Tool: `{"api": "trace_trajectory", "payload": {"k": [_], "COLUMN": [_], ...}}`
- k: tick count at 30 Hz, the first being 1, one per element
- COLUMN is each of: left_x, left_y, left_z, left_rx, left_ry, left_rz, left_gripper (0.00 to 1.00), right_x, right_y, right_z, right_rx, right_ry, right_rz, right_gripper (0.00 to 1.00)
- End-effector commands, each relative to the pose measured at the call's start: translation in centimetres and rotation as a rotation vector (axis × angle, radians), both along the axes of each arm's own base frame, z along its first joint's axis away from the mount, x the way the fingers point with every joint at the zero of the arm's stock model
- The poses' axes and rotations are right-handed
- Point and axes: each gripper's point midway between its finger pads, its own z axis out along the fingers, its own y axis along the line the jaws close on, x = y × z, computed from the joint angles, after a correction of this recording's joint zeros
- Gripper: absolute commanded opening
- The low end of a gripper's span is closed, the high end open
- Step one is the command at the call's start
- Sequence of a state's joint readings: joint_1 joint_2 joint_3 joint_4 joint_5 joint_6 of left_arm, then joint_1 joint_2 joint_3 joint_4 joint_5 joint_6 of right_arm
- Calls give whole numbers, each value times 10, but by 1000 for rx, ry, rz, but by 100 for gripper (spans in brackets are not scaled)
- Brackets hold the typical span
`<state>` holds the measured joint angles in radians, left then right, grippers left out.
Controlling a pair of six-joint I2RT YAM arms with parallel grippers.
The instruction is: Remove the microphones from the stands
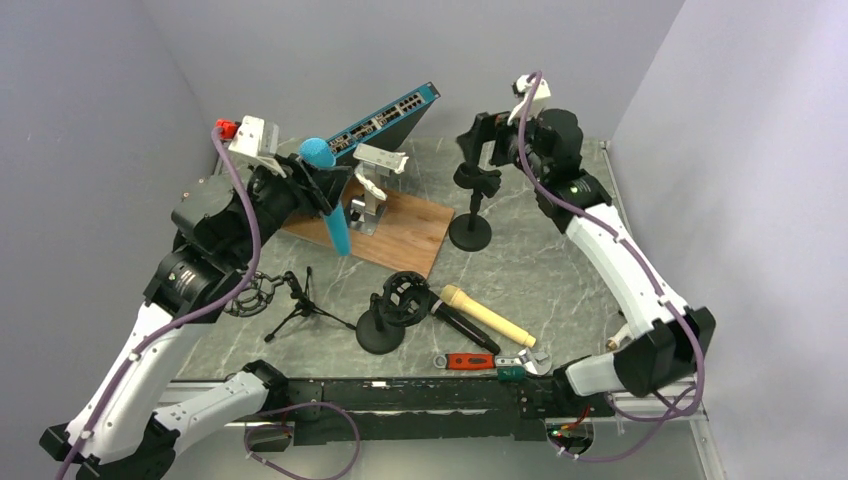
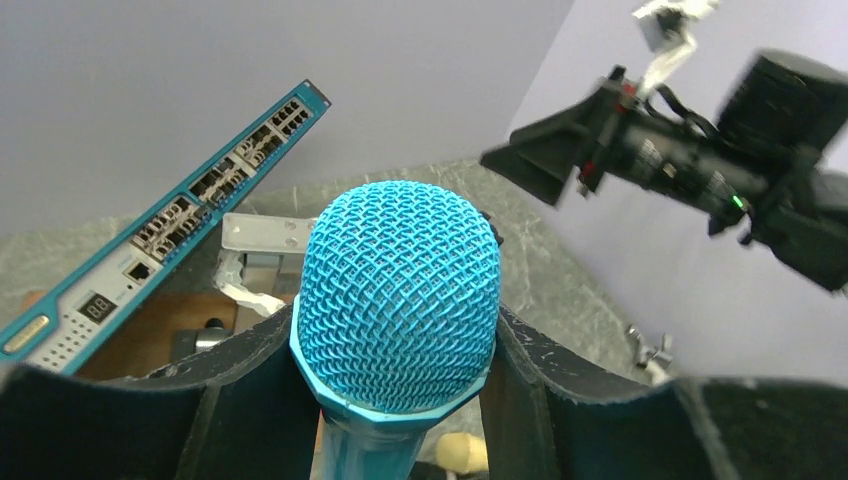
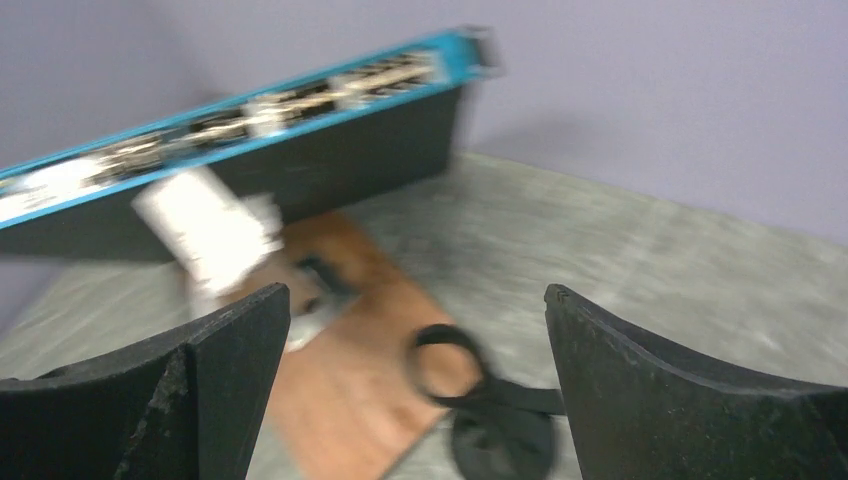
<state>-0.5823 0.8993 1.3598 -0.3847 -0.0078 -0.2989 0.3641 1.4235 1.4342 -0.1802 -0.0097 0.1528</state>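
Note:
My left gripper [image 1: 322, 190] is shut on a blue microphone [image 1: 332, 200] and holds it in the air, head up, over the wooden board [image 1: 400, 235]. In the left wrist view the mesh head [image 2: 398, 295] fills the space between my fingers [image 2: 230, 395]. A black stand [image 1: 472, 205] with a round base and an empty ring clip stands right of the board. My right gripper [image 1: 478, 135] is open and empty just above that stand. The right wrist view, blurred, shows the empty clip [image 3: 447, 365] and base [image 3: 500, 440] below my open fingers [image 3: 650, 380].
A blue network switch [image 1: 385, 118] leans at the back. A metal bracket [image 1: 372, 185] sits on the board. Near the front are a shock-mount stand [image 1: 385, 315], a small tripod [image 1: 300, 305], a black microphone, a cream one, and a red-handled wrench [image 1: 485, 362].

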Motion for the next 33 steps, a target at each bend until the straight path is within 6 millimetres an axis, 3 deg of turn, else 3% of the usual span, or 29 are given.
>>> {"api": "trace_trajectory", "payload": {"k": [1,4,9,15,21,26,29,33], "left_x": [10,15,14,3,5,1,-2,-8], "left_y": [6,1,-15,-35,-58,-66,-67,-68], "left_z": [31,33,36,33,23,22,23,23], "left_rx": [-261,-327,-393,-440,-418,-437,-432,-411], "left_ry": [1,24,59,86,130,136,128,110], "left_rz": [55,33,-77,-235,-353,-428,-445,-466], "left_gripper": [0,0,0,0,0,0,0,2], "right_x": [-105,-155,-188,-204,-197,-195,-196,-198], "right_y": [100,142,177,194,203,210,211,205], "right_z": [56,66,65,67,69,64,60,61], "right_rx": [157,234,256,297,344,324,294,277], "right_ry": [-154,-203,-169,-167,-141,-110,-107,-129], "right_rz": [638,832,983,1028,981,1001,1014,998], "right_gripper": [100,100,100,96,81,60,42,3]}}
